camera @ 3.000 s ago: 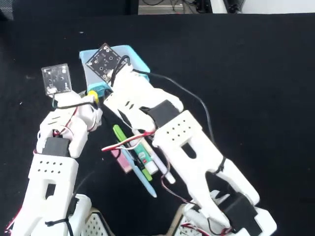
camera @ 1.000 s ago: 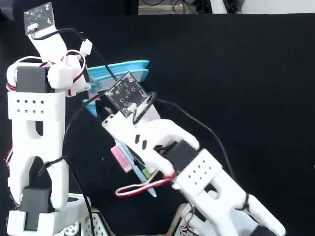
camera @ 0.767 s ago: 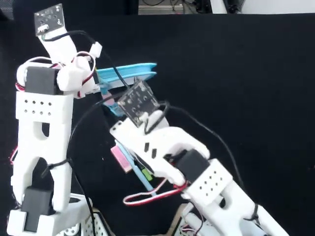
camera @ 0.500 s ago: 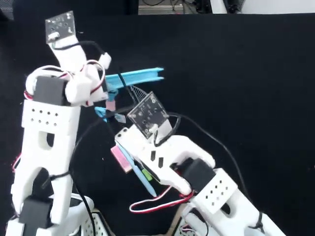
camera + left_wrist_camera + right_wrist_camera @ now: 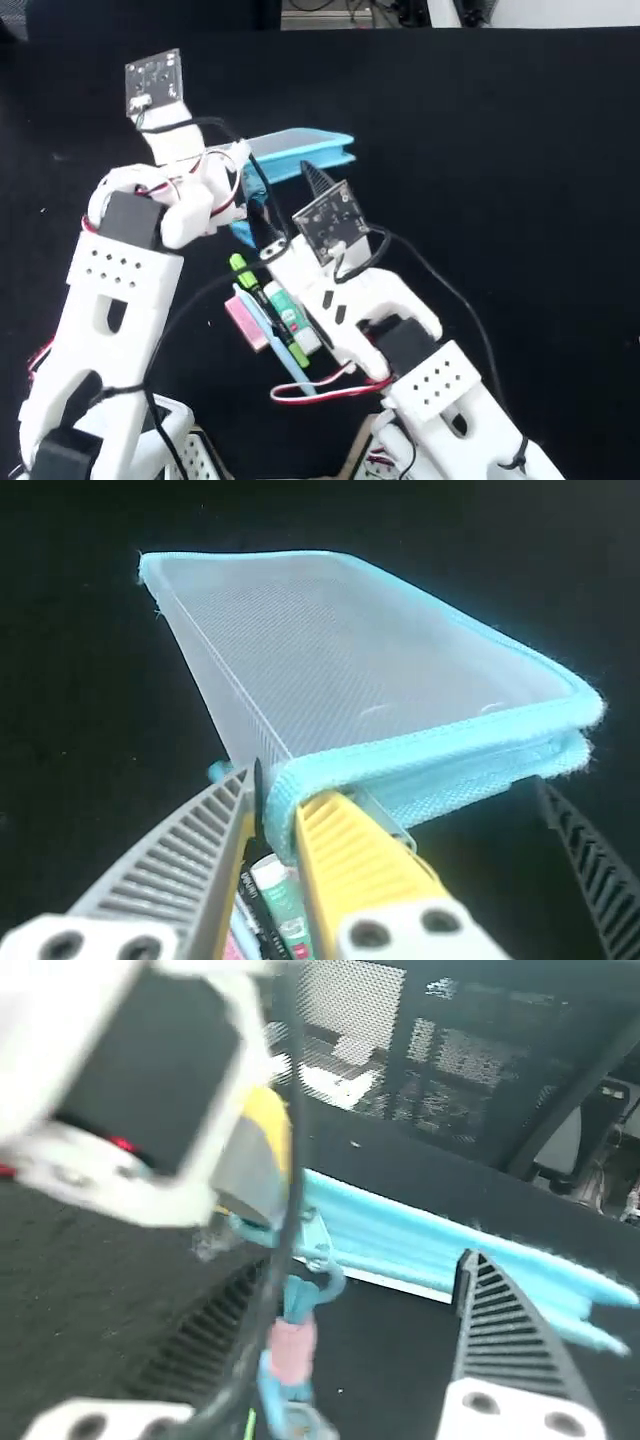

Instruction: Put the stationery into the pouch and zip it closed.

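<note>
My left gripper (image 5: 275,810) is shut on the end edge of the pouch (image 5: 350,660), a clear mesh pouch with light blue trim, held up off the table (image 5: 300,150). The left gripper (image 5: 248,180) shows at the pouch's left end in the high view. My right gripper (image 5: 365,1265) stands open just under the pouch (image 5: 420,1245), with the zip pull and its pink tag (image 5: 290,1345) hanging between the fingers. The stationery lies on the table below: a green marker (image 5: 245,272), a pink eraser (image 5: 245,322), a blue pen (image 5: 290,365) and a white stick (image 5: 292,320).
The black table (image 5: 500,150) stretches free to the right and far side. Both arm bases stand at the near edge, and a red and white cable loop (image 5: 310,385) hangs from the right arm over the stationery.
The left arm lifted the pouch off the table and carried it to the right. The right arm drew back and followed, uncovering the stationery.
</note>
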{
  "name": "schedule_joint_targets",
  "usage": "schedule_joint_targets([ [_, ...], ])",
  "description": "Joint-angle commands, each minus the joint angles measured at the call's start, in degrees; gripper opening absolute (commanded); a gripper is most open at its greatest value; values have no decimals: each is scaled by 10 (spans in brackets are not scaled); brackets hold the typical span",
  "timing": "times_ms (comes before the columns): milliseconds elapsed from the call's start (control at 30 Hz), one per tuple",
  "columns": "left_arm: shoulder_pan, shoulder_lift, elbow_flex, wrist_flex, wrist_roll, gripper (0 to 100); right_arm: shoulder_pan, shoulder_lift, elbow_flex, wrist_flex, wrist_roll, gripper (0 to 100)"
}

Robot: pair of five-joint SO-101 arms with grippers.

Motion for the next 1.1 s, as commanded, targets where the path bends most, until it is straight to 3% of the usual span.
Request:
schedule_joint_targets([
  [0,5,-32,7,-32,21,33,13,-10,7,-26,-4,273],
  [233,3,-44,-22,-32,29,33,15,-10,16,-26,-55,270],
  [467,3,-38,-58,-35,141,37,40,-15,13,-16,-198,270],
  [700,3,-37,-52,-64,143,55,50,-102,-39,92,-199,270],
  [867,2,-37,-35,-64,121,37,47,-214,-33,136,-128,270],
  [1067,7,-43,-57,-60,164,36,23,-172,73,-21,-127,270],
])
